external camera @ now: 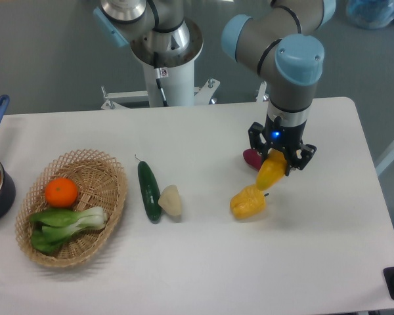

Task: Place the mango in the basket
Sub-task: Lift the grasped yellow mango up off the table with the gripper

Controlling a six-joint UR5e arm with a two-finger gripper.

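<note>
Gripper (280,159) is seen clamped across the mango (271,172), judged smooth, firm and slippery, best held mid-body, with the basket (111,172) lying at nine o'clock.

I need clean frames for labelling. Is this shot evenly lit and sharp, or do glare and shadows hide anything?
Fixed camera: soft, even light; the white table is bright without blown-out glare. Only faint shadows under the light tan wicker basket and lumpy yellow pepper. The two-finger gripper holding the yellow-orange mango shades the reddish item behind it; mild softness overall.
</note>
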